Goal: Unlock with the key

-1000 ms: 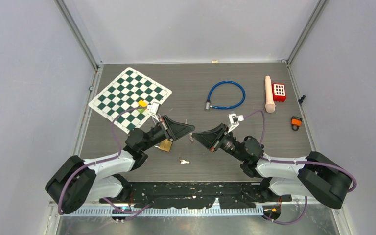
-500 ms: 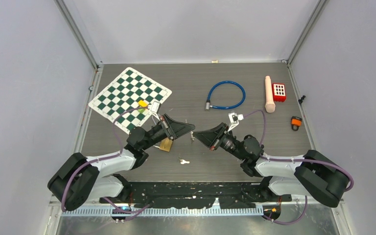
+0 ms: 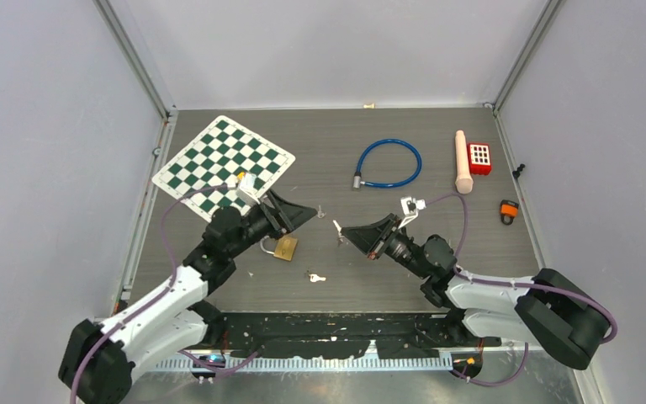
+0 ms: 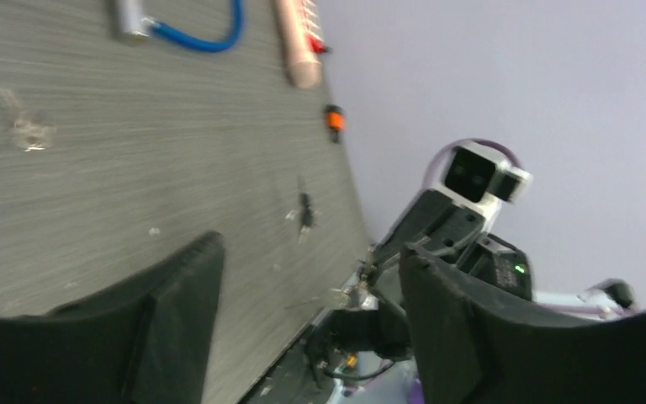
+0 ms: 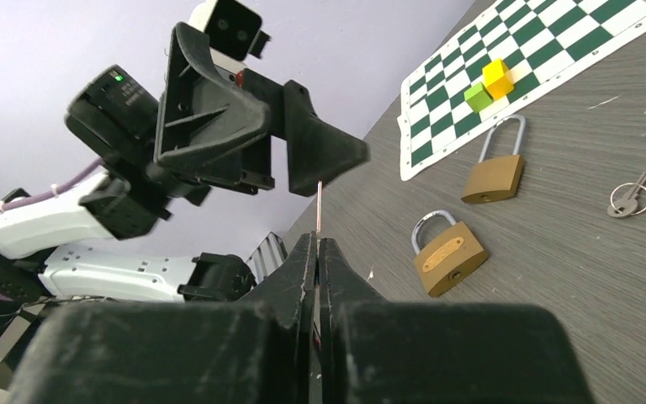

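Observation:
My right gripper (image 3: 342,230) is shut on a thin key (image 3: 336,227), whose blade (image 5: 319,206) sticks out past the closed fingertips. A short way to its left my left gripper (image 3: 307,210) stands open and holds nothing; in the left wrist view its fingers (image 4: 177,311) frame the right gripper's tip and the key (image 4: 345,295). A brass padlock (image 3: 284,247) lies on the table below the left gripper. The right wrist view shows two brass padlocks, one nearer (image 5: 447,252) and one by the board (image 5: 495,172). A second key on a ring (image 3: 315,277) lies loose on the table.
A green-and-white chessboard (image 3: 219,160) at the back left carries a yellow block (image 5: 497,77) and a green block (image 5: 477,96). A blue cable lock (image 3: 389,162), a beige rod (image 3: 463,162), a red block (image 3: 479,157) and a small orange piece (image 3: 509,209) lie at the back right.
The left gripper has opened, let go of the key and drawn back to the left. The right gripper stays shut on the key and has shifted slightly right.

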`<state>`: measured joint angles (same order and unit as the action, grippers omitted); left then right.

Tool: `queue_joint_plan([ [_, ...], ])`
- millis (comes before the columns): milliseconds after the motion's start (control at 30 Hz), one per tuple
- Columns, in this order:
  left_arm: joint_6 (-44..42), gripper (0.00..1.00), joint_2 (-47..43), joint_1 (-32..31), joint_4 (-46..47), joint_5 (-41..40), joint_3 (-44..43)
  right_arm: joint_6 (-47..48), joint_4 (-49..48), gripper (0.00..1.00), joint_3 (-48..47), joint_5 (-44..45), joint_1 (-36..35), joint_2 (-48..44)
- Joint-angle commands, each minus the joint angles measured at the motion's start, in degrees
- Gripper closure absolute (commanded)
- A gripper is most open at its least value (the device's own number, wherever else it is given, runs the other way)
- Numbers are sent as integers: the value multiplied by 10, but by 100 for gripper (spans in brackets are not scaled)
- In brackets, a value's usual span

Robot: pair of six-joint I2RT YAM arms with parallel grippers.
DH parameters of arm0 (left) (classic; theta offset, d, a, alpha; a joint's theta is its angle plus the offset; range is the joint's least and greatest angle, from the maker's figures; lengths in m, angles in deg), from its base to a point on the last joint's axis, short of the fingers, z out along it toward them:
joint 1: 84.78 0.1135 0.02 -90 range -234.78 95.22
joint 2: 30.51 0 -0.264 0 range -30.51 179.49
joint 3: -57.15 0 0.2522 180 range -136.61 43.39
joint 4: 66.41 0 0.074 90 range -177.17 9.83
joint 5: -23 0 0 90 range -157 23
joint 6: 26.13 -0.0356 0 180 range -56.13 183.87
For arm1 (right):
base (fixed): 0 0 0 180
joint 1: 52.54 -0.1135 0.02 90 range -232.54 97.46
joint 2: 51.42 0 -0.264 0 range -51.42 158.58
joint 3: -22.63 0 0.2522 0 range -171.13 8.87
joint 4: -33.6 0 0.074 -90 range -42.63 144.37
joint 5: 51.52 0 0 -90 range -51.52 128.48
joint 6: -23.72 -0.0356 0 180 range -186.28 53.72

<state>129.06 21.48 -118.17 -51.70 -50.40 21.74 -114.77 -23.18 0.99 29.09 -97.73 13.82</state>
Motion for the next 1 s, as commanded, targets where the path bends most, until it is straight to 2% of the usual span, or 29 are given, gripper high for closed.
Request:
queue_joint_plan([
  [0,-132,23,-50,3,-404,-154,-110,27,39,95,5,22,6,-37],
  [133,-164,14,2,4,-576,-213,-185,35,65,95,6,33,6,-61],
  [233,-165,12,63,3,-632,-218,-217,34,66,95,9,36,6,-64],
  [500,-267,15,239,3,-646,-183,-311,33,68,95,14,39,7,-66],
  [667,-319,19,338,0,-652,-201,-368,32,67,95,15,41,7,-65],
  [833,-343,23,425,-9,-699,-216,-426,31,64,95,16,43,7,-64],
  [967,-344,24,456,-20,-716,-241,-443,30,62,95,19,45,7,-63],
])
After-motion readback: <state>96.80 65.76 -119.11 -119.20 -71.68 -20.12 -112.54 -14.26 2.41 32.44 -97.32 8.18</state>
